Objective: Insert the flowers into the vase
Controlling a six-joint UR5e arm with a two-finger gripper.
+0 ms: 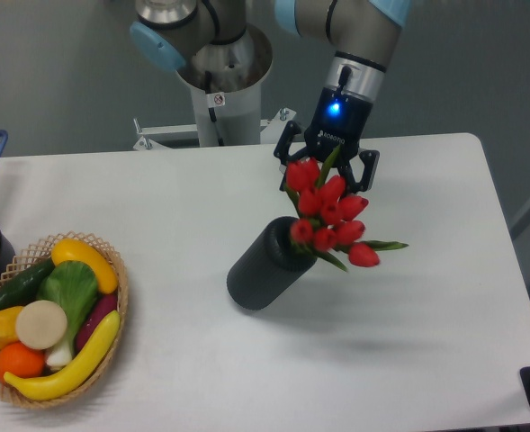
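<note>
Woven basket of vegetables (112,297) lies nearest us. Below our jaws (329,175), open above red tulip flowers (330,219), ribbed dark grey vase (269,265) tilts; pushing stems could topple it.

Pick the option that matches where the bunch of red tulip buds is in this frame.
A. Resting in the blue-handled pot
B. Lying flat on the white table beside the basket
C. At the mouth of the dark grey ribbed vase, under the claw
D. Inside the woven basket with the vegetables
C: the bunch of red tulip buds sits at the mouth of the dark grey ribbed vase, directly below the claw.
</note>
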